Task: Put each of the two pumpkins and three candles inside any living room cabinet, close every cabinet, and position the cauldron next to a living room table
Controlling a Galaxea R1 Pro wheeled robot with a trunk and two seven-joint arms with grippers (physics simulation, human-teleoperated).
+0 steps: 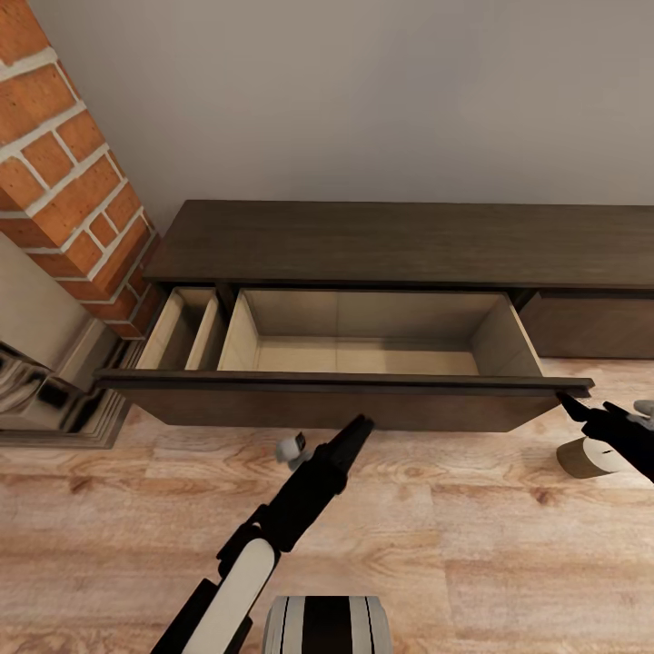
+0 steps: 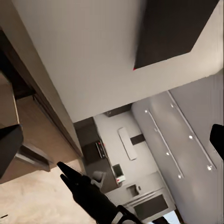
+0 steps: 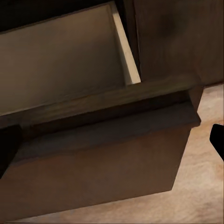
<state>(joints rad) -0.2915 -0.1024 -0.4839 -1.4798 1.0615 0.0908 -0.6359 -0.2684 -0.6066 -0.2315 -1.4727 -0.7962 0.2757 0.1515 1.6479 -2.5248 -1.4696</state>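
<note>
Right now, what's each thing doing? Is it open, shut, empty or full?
Cabinet: one big drawer pulled out, the front to its right shut.
Open drawer: nothing shows in its wide or narrow compartment.
Candle: on the floor, outside the cabinet, beside the right gripper.
Left gripper: low before the drawer front; open or shut is unclear.
Right gripper: at the drawer front's right corner, open or shut is unclear.
</note>
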